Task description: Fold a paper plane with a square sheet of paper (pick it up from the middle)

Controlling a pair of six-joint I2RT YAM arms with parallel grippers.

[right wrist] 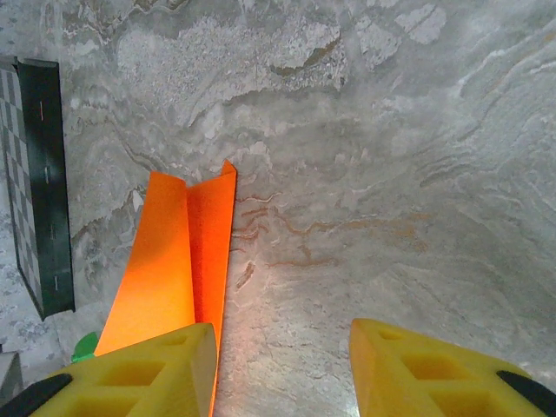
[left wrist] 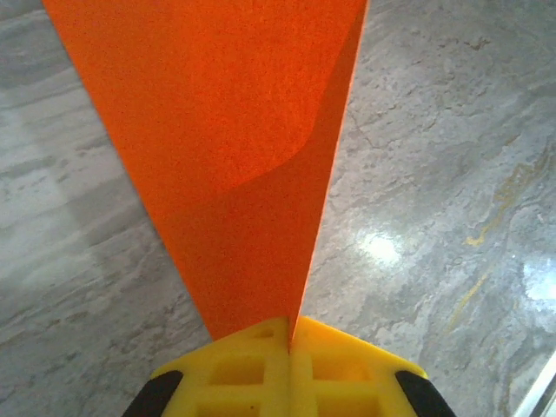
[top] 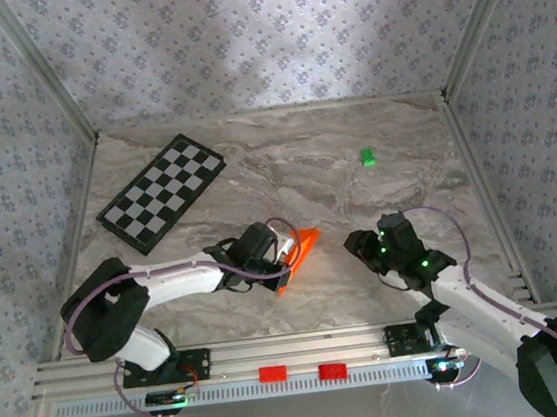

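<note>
Orange paper (top: 302, 251), folded lengthwise into a narrow wedge with a centre crease, is sitting in the left gripper (left wrist: 289, 340), whose yellow fingers (left wrist: 234, 369) are pinching together on its narrow end. It is sitting close to the near edge of the table (top: 358, 199), about midway between the left and right edges. Right gripper (right wrist: 282, 332) is hovering just beside it, jaws partly open, holding nothing. Checkered board (top: 163, 191) is lying toward the far left corner, green block (top: 367, 158) toward the far right.
</note>
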